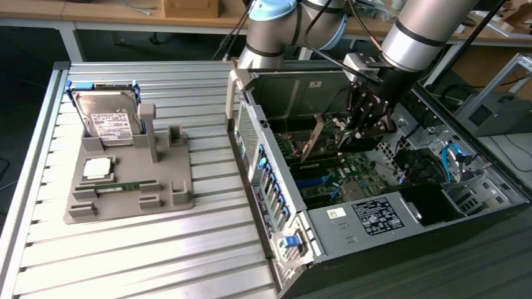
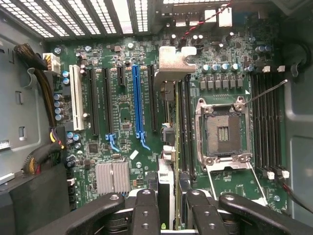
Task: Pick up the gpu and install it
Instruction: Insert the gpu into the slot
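pincer [image 2: 168, 208] clamped on gpu [image 2: 168, 122]

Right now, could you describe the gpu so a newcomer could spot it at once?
Look inside the open computer case, under the arm's gripper. The gpu is the thin card held edge-on above the motherboard, its silver bracket setting it apart from the blue slot beside it.

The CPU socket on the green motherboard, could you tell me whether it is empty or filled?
Empty: the square CPU socket inside its silver metal frame shows bare contacts, with no chip or cooler over it, in the wrist view.
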